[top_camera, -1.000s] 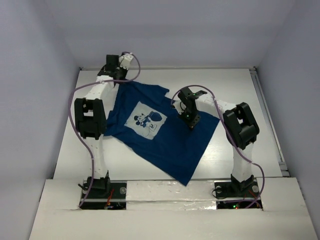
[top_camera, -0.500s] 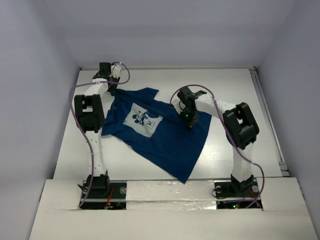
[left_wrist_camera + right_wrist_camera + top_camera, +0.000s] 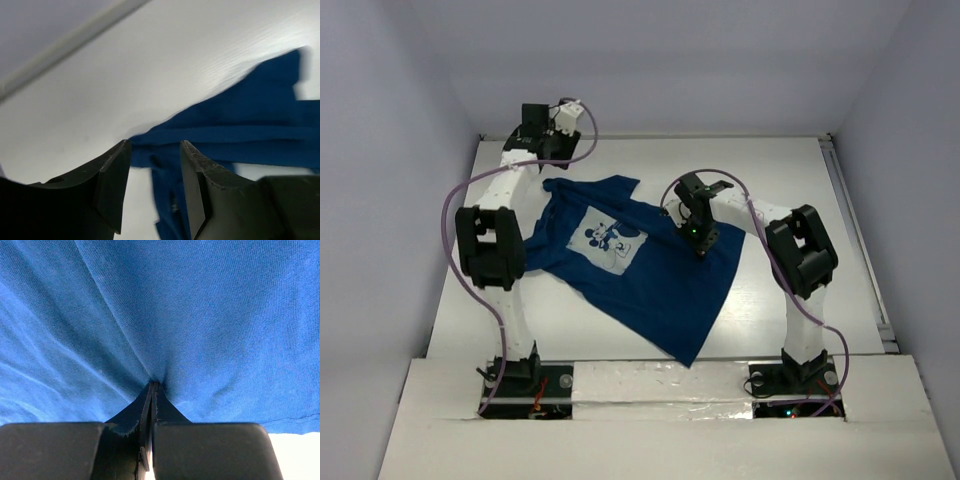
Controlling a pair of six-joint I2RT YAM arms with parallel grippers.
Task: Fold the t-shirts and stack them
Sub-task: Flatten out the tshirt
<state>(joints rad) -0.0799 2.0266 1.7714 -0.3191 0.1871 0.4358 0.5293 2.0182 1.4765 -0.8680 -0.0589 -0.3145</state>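
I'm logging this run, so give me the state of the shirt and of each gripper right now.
t-shirt: unfolded, spread on the table, print facing up.
left gripper: open, holding nothing.
right gripper: shut on the t-shirt, pinching a fold.

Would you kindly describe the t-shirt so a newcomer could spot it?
On the table, between the left arm and right arm, lies a dark blue t-shirt. Its pale cartoon chest print sets it apart, and the right end effector pinches its cloth.
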